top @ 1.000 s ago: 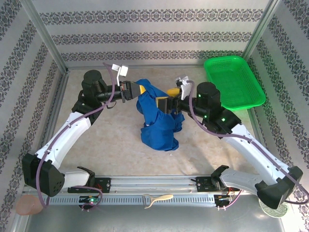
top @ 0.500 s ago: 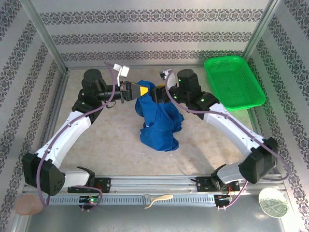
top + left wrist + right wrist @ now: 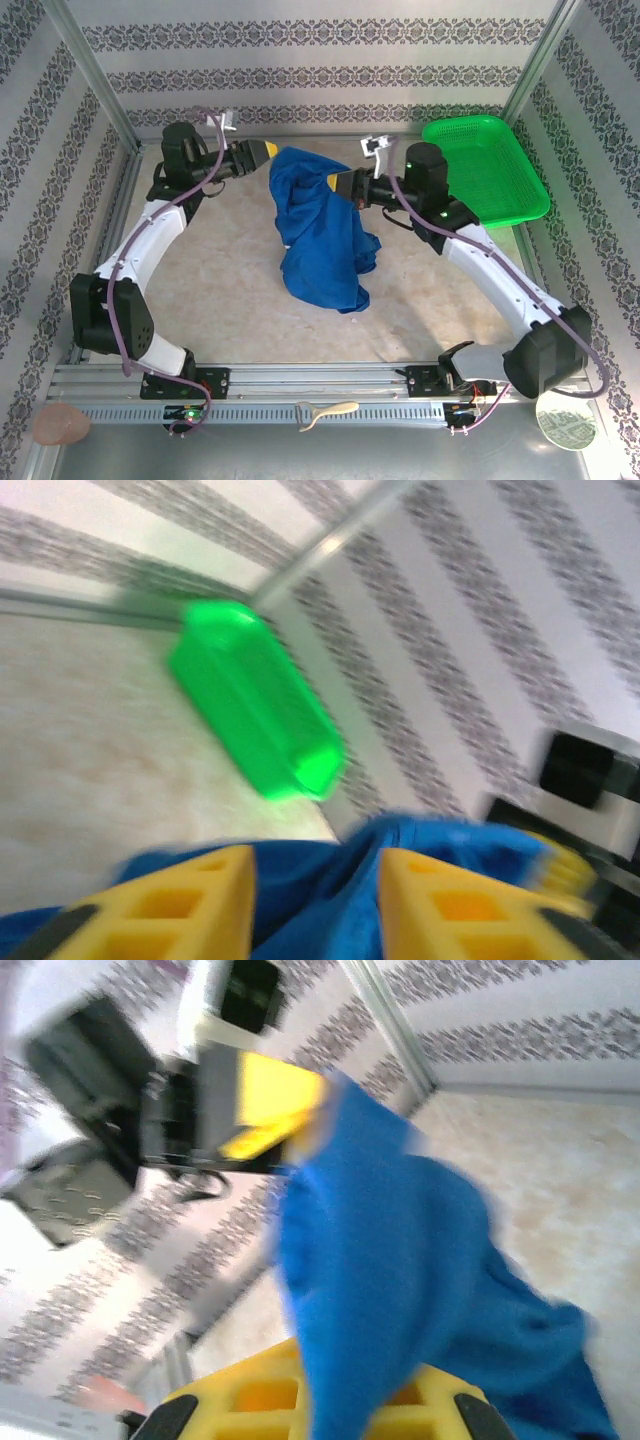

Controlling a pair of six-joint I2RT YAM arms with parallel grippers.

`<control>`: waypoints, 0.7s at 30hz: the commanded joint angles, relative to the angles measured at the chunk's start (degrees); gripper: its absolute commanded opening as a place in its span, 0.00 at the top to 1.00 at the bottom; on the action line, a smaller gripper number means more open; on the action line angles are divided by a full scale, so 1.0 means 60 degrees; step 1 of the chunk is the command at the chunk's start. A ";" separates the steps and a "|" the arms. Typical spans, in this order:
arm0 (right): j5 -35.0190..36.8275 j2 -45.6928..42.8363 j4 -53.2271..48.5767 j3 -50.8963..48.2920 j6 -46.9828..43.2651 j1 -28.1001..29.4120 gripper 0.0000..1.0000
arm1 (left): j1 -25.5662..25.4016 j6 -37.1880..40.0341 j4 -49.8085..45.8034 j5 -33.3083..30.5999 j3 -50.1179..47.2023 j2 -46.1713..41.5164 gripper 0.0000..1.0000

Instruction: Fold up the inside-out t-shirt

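The inside-out t-shirt point(image 3: 320, 235) is royal blue and bunched, draped from a raised top edge down onto the middle of the table. My right gripper point(image 3: 333, 181) is shut on its upper right part, and blue cloth point(image 3: 400, 1250) rises from between the yellow fingers point(image 3: 250, 1395). My left gripper point(image 3: 268, 151) is at the shirt's upper left corner. Its yellow fingers point(image 3: 190, 900) stand apart, open, with a loose fold of the shirt point(image 3: 440, 850) lying between them. The right wrist view also shows the left gripper's yellow fingers point(image 3: 270, 1095) at the top of the cloth.
A green plastic mesh basket point(image 3: 485, 170) stands at the back right corner and appears blurred in the left wrist view point(image 3: 255, 700). Patterned walls close the table on three sides. A metal rail point(image 3: 320, 380) runs along the near edge.
The right gripper moved up onto the shirt's top and shut on it. The left gripper opened and drew back a little to the left. The shirt's top now hangs more stretched out.
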 commanded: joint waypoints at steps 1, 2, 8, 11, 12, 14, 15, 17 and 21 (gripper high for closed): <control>-0.1213 -0.0126 0.2179 -0.0267 0.1723 -0.0234 1.00 | 0.0145 0.1227 -0.2317 -0.2179 0.0750 0.0169 0.50; -0.1354 -0.0048 0.2662 -0.0298 0.2105 -0.0293 1.00 | 0.0109 0.1291 -0.2546 -0.2428 0.0769 0.0146 0.45; -0.1566 0.0502 0.4417 -0.0467 0.3361 -0.0455 1.00 | -0.1195 0.1433 -0.2680 -0.4091 -0.0346 -0.1493 0.29; -0.1658 0.0678 0.4761 -0.0672 0.3551 -0.0474 1.00 | -0.2427 0.1748 -0.2660 -0.5063 -0.0882 -0.2050 0.19; -0.1675 0.0704 0.4866 -0.0757 0.3592 -0.0480 1.00 | -0.2711 0.1812 -0.2624 -0.5246 -0.1020 -0.2089 0.17; -0.1761 0.0707 0.5055 -0.0978 0.3670 -0.0515 1.00 | -0.3101 0.1766 -0.2616 -0.5670 -0.1239 -0.2016 0.13; -0.1817 0.0679 0.5130 -0.1100 0.3697 -0.0520 1.00 | -0.3151 0.1655 -0.2529 -0.5773 -0.1379 -0.1969 0.12; -0.1944 0.0624 0.5235 -0.1334 0.3691 -0.0555 1.00 | -0.3175 0.1249 -0.2212 -0.5988 -0.1698 -0.1867 0.10; -0.2038 0.0489 0.5343 -0.1727 0.3645 -0.0600 1.00 | -0.3231 0.0594 -0.2007 -0.6471 -0.1894 -0.1630 0.08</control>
